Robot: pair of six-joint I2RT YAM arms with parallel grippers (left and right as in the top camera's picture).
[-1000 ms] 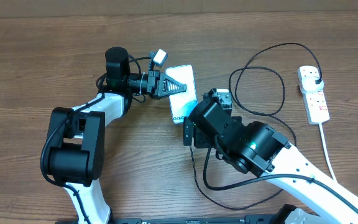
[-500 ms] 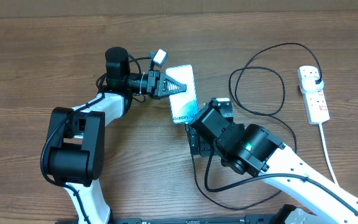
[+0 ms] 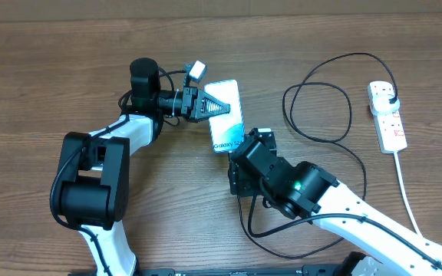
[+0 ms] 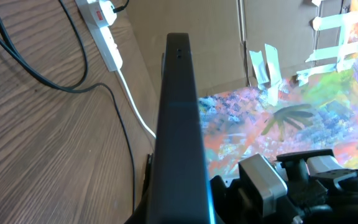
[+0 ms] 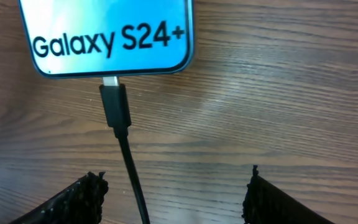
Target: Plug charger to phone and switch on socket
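My left gripper (image 3: 215, 108) is shut on the phone (image 3: 229, 136) and holds it roughly flat above the table, with the cyan "Galaxy" screen facing up. In the left wrist view the phone (image 4: 179, 118) is a dark edge between the jaws (image 4: 179, 214). The charger's connector (image 5: 114, 104) sits in the phone's bottom port (image 5: 107, 37). Its black cable (image 3: 319, 135) loops across the table to the plug head (image 3: 390, 96) in the white socket (image 3: 390, 126). My right gripper (image 5: 173, 193) is open just behind the connector, and the cable runs between its fingers untouched.
The socket's thick white cord (image 3: 407, 195) runs toward the front right edge. The black cable (image 3: 282, 230) also curls under my right arm. A cardboard wall and a painted sheet (image 4: 303, 112) stand beyond the table.
My right gripper has drawn back from the phone's lower edge toward the front left, uncovering the screen's text. My left gripper and the phone have stayed put.
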